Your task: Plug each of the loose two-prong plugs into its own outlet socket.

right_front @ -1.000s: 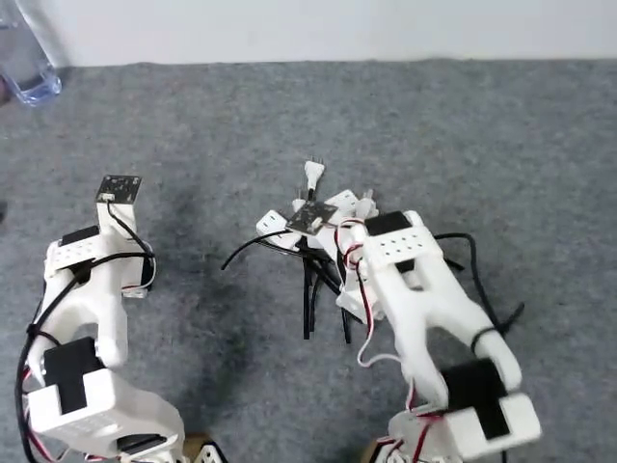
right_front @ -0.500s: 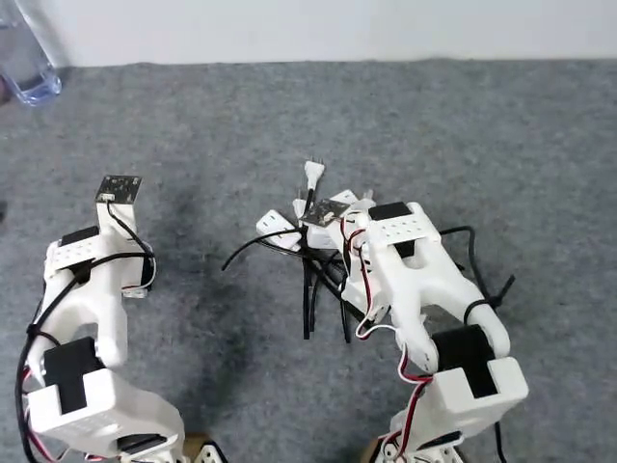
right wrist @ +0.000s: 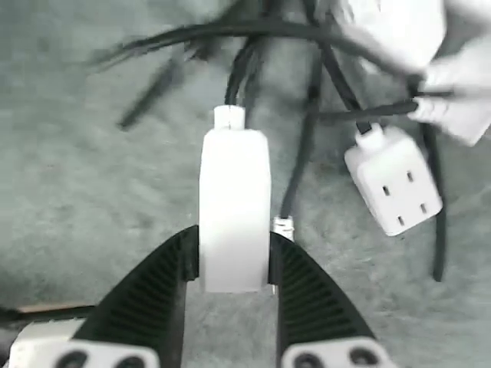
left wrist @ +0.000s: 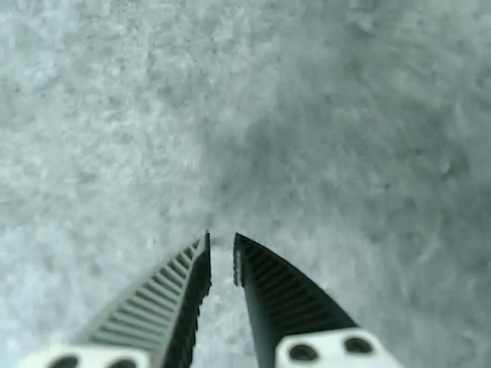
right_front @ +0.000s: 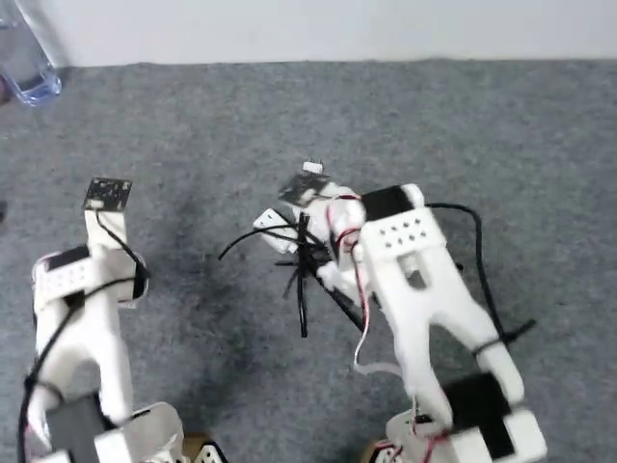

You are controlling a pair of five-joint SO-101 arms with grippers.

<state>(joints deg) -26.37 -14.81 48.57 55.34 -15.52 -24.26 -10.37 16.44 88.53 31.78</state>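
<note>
Down at the near edge, the left arm (right_front: 77, 318) stands over the table (right_front: 193, 116) on the left side, and its gripper (left wrist: 221, 245) hangs above bare grey surface with the fingers (left wrist: 268, 284) drawn almost together: just a slit between them and nothing in it. Across on the right, the right arm (right_front: 415, 280) leans in toward the middle of the table. Its gripper (right wrist: 234, 238) has the fingers (right wrist: 307, 291) clamped on the two sides of a white block (right wrist: 234, 199), with a black lead running out of the block's far end; whether that is a plug or a socket I cannot tell from here. Just beside the block lies a white socket (right wrist: 395, 188), slots facing up, resting on the table. Past both is the tangle of black cables (right_front: 304, 280), spreading out around the table's middle, with more white pieces (right_front: 308, 188) bunched at its far side, too blurred to sort plugs from sockets. Away in the far left corner stands a clear bottle (right_front: 24, 58), well apart from all of it.
</note>
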